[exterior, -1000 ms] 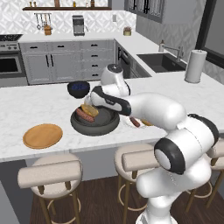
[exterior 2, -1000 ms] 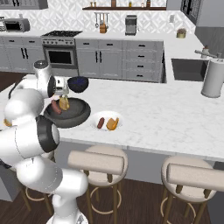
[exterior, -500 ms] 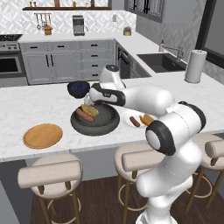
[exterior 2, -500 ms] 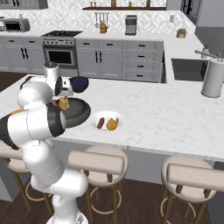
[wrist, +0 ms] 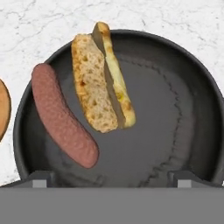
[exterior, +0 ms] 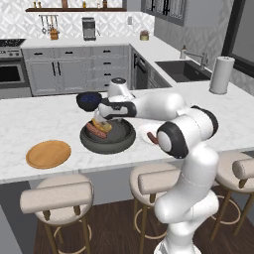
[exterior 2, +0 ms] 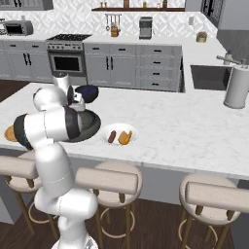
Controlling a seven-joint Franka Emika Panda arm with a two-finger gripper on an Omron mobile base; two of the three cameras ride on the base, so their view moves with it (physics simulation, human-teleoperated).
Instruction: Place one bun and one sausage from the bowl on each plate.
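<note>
Hovering over the dark bowl in the left base view, the claw hangs just above a bun and a sausage that lie side by side below it. Out to one side of the claw, well apart on the marble bench, sits the bare wooden plate; on the other side, just past the bowl, the white plate peeks out behind the arm. A small blue bowl stands just beyond the claw.

From the right base view, the white plate already carries a sausage and a bun, so the wooden plate looks like the one left to fill. The bench is smooth, pale marble, with padded stools along its near edge, and grey cabinets and a stove behind.

Looking down the hand view, the claw's tips stand wide apart and hold nothing. Directly ahead, the split bun looks light, soft and easy to crush; a gentle pinch across its narrow middle seems best. The sausage beside it looks firmer but round and likely to roll, so it should be taken across its width at mid-length.
</note>
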